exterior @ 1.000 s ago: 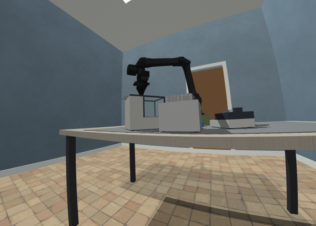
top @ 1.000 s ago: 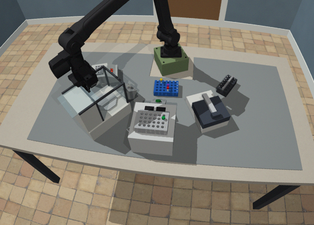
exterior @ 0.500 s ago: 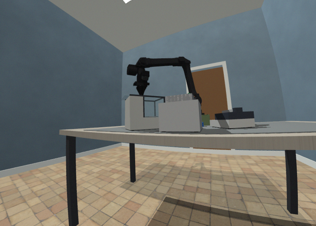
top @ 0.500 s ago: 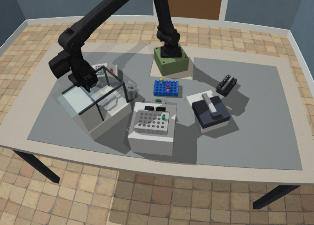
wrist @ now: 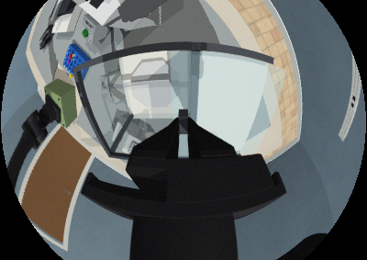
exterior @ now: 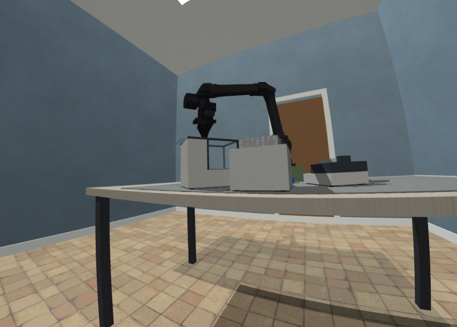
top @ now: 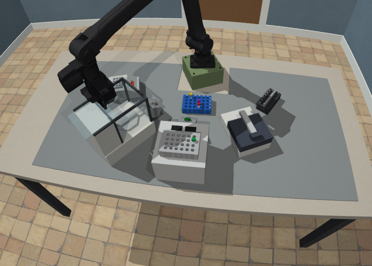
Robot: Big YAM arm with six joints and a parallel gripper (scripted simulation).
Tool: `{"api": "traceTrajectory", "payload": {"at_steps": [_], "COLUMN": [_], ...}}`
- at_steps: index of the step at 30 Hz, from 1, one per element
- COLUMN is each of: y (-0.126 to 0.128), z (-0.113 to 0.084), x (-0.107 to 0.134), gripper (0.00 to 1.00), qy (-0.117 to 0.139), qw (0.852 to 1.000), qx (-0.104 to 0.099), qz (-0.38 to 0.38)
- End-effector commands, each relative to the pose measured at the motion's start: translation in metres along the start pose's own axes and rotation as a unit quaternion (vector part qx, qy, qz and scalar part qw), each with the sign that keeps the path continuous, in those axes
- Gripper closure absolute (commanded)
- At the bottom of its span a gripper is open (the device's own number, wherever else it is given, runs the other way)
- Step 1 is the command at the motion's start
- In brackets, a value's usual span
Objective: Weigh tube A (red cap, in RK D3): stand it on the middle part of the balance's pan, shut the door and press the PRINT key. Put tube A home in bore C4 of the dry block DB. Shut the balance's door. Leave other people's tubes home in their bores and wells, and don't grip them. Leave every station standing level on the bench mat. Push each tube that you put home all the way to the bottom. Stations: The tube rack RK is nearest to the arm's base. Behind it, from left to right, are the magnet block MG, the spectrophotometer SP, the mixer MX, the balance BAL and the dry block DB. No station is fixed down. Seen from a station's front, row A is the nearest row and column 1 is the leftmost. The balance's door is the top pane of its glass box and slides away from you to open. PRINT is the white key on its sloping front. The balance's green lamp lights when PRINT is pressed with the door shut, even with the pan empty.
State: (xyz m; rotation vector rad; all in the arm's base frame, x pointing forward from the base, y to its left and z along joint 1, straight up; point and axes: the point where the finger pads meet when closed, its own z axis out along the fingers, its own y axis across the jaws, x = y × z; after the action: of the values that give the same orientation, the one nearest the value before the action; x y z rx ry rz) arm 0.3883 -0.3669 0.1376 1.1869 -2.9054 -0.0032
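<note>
Tube A (top: 198,104), with its red cap, stands in the blue rack RK (top: 196,104) in front of the arm's green base. My gripper (top: 103,103) is over the back left part of the top of the balance BAL (top: 120,123), far from the rack. It is shut on a thin dark handle (wrist: 183,120) on the balance's top door pane (top: 90,116). The pane lies shifted outward past the glass frame. The pan (top: 132,122) shows through the glass with nothing on it. The dry block DB (top: 123,82) stands behind the balance, partly hidden by my arm.
The mixer MX (top: 180,147) holds a green-capped tube (top: 193,139). The spectrophotometer SP (top: 249,134) and the black magnet block MG (top: 268,100) stand to the right. Yellow-capped (top: 190,93) and magenta-capped (top: 198,100) tubes also stand in the rack.
</note>
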Motion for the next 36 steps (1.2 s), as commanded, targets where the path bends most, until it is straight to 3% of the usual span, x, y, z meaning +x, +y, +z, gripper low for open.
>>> {"api": "traceTrajectory", "payload": {"at_steps": [1,32,33,36], "y": [-0.028,-0.028,-0.008,-0.011], "z": [-0.014,-0.014,-0.006,-0.014], "x": [0.001,0.001,0.001,0.000], "gripper": [0.94,0.94,0.70,0.70], "qy": [-0.002,-0.002,-0.001,-0.001], "qw": [1.000,1.000,1.000,1.000], "qx": [0.029,0.029,0.016,0.021], "qz": [-0.002,-0.002,-0.002,0.000]}}
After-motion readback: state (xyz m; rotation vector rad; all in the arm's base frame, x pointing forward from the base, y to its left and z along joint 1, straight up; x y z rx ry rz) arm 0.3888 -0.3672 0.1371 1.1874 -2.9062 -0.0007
